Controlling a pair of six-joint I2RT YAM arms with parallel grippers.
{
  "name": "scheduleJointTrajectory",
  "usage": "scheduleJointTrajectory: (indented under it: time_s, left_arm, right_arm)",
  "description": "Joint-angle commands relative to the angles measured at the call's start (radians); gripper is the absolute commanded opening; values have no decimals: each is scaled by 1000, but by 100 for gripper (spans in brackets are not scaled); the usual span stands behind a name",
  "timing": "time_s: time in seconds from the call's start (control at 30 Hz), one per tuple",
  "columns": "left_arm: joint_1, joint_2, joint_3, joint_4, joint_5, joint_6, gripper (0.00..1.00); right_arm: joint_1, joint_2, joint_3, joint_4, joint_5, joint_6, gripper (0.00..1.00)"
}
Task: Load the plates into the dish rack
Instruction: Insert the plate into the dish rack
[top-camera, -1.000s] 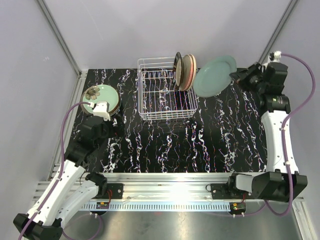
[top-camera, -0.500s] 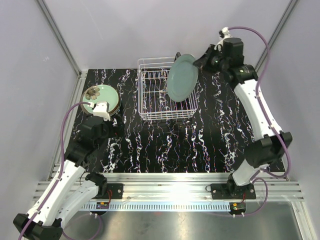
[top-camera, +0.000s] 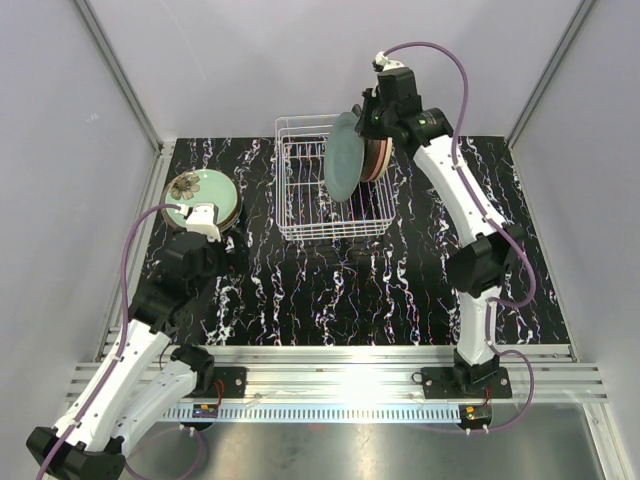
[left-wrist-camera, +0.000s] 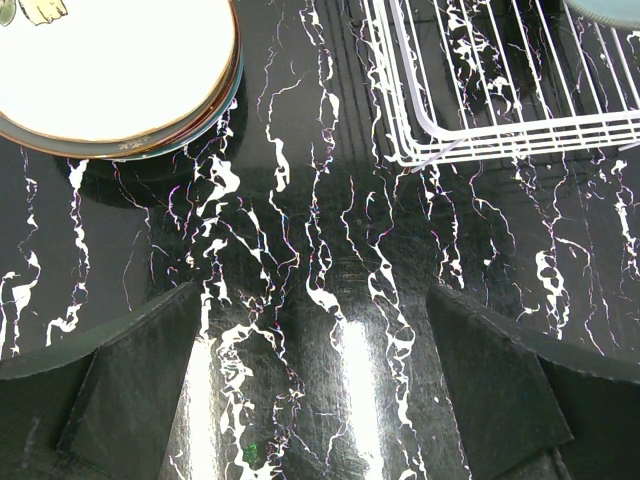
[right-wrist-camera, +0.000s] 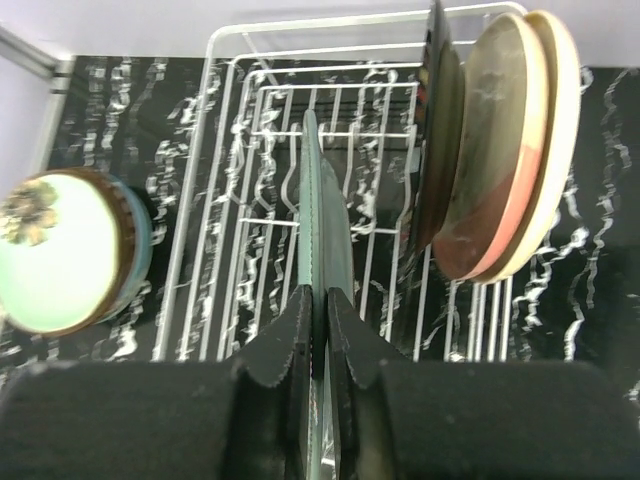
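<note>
My right gripper (top-camera: 371, 120) (right-wrist-camera: 320, 300) is shut on the rim of a plain teal plate (top-camera: 343, 166) (right-wrist-camera: 324, 215). It holds the plate upright and edge-on over the white wire dish rack (top-camera: 335, 233) (right-wrist-camera: 232, 60), just left of the plates (top-camera: 374, 150) (right-wrist-camera: 500, 165) that stand at the rack's right end. A stack of plates (top-camera: 201, 197) (left-wrist-camera: 110, 60) topped by a mint-green floral one lies at the far left. Just in front of that stack my left gripper (top-camera: 204, 221) (left-wrist-camera: 312, 292) hangs open over bare table.
The black marbled table top (top-camera: 400, 280) is fenced by metal frame posts (top-camera: 120, 75) and grey walls. The rack's near left corner (left-wrist-camera: 415, 150) lies ahead and right of my left gripper. The left part of the rack holds no plates.
The right arm swung left, carrying the teal plate from beside the rack's right end to over the rack and turning it edge-on. The left arm stayed still.
</note>
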Motion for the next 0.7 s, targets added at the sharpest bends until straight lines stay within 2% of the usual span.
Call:
scheduleJointTrajectory:
  time_s: [0.0, 0.37, 0.67]
  left_arm:
    - [5, -1, 37, 31, 13, 7, 99]
    - [5, -1, 37, 34, 33, 6, 99]
    - [5, 1, 34, 37, 42, 6, 99]
  right_arm:
    - [29, -10, 111, 84, 135, -66, 0]
    - [107, 45, 123, 121, 375, -222, 0]
    - [124, 79, 137, 137, 461, -255, 0]
